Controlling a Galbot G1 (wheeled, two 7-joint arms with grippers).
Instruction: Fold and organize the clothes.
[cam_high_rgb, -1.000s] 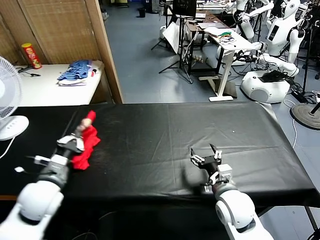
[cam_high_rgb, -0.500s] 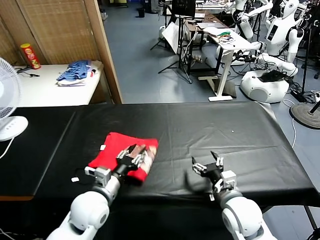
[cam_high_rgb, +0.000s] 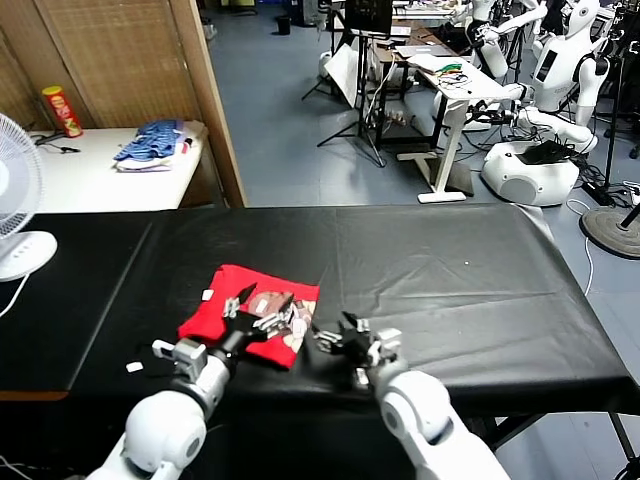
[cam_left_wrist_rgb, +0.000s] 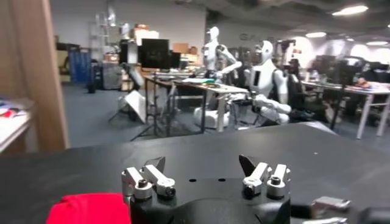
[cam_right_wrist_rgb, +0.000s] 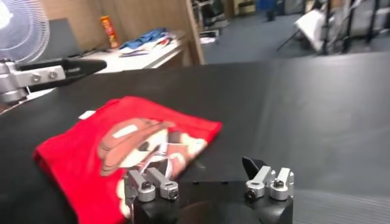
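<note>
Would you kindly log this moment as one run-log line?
left pincer: open above red T-shirt | right pincer: open beside shirt | T-shirt: folded, flat on black table

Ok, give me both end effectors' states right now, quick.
Left end effector: open, holding nothing, above the near edge of the red T-shirt.
Right end effector: open, empty, over the black table beside the shirt.
</note>
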